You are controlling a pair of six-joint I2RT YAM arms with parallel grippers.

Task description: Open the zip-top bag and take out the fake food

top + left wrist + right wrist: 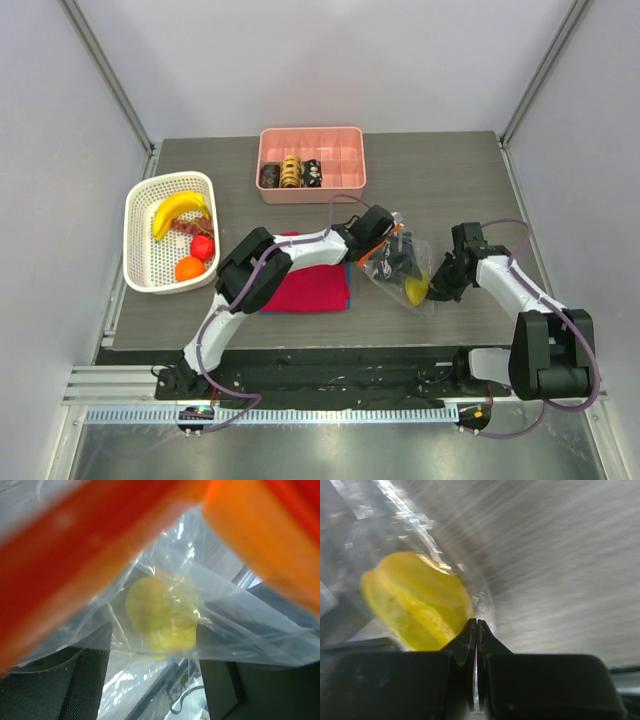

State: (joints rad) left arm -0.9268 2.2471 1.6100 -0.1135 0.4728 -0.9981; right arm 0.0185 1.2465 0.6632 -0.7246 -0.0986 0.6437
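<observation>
From above we see soft, even light, with faint shadows on the surface (450,170). In the left wrist view the orange strip (90,540) sits too close and is a blur, and glare streaks the bag (240,610). In the right wrist view the surface smears with motion blur, and the yellow fruit (415,605) looks soft.

White arms (505,285) with black joints (250,270), purple cables (343,199), tapered black end effector fingers (465,645).
</observation>
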